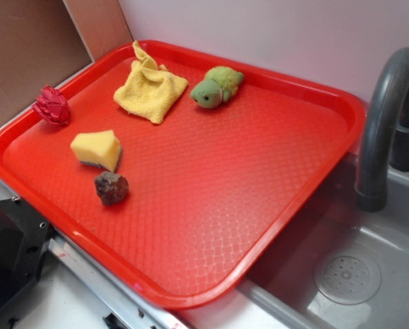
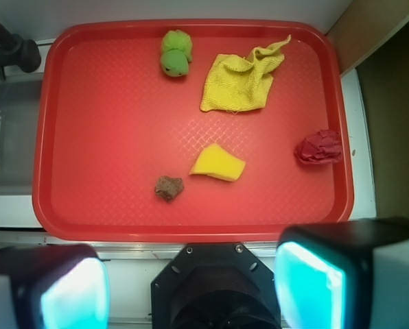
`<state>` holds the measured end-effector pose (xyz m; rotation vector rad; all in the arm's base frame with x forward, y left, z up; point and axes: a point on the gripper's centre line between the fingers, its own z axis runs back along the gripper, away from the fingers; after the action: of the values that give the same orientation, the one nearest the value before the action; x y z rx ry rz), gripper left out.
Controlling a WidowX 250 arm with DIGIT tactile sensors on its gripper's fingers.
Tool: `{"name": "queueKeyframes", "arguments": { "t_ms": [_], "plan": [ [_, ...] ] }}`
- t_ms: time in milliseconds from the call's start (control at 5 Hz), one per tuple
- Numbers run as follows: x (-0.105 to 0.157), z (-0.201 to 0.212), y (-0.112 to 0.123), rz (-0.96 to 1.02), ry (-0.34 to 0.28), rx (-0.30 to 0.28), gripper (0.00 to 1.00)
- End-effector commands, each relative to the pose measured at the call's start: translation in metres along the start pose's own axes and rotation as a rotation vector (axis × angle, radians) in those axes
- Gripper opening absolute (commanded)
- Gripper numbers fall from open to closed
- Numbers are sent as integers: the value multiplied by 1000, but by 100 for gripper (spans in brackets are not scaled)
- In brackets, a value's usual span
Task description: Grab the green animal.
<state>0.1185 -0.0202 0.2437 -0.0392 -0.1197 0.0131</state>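
The green animal, a small fuzzy plush turtle with a light-green head and yellow-green body, lies on the red tray near its far edge. In the wrist view it sits at the top of the tray, left of the yellow cloth. My gripper is open and empty, high above the tray's near edge and far from the toy. Its two cyan pads stand wide apart. The gripper does not show in the exterior view.
On the tray lie a yellow cloth, a yellow sponge wedge, a brown rock and a red crumpled object at the left rim. A grey sink with a dark faucet lies right of the tray.
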Motion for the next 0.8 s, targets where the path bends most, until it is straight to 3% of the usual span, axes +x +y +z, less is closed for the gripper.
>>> {"name": "queueKeyframes", "arguments": {
  "t_ms": [0, 200, 400, 600],
  "plan": [
    [0, 0, 0, 0, 0, 0, 100],
    [21, -17, -5, 99, -106, 62, 100],
    [45, -37, -3, 172, -203, 65, 100],
    [74, -65, -5, 110, -231, 160, 100]
  ]
}}
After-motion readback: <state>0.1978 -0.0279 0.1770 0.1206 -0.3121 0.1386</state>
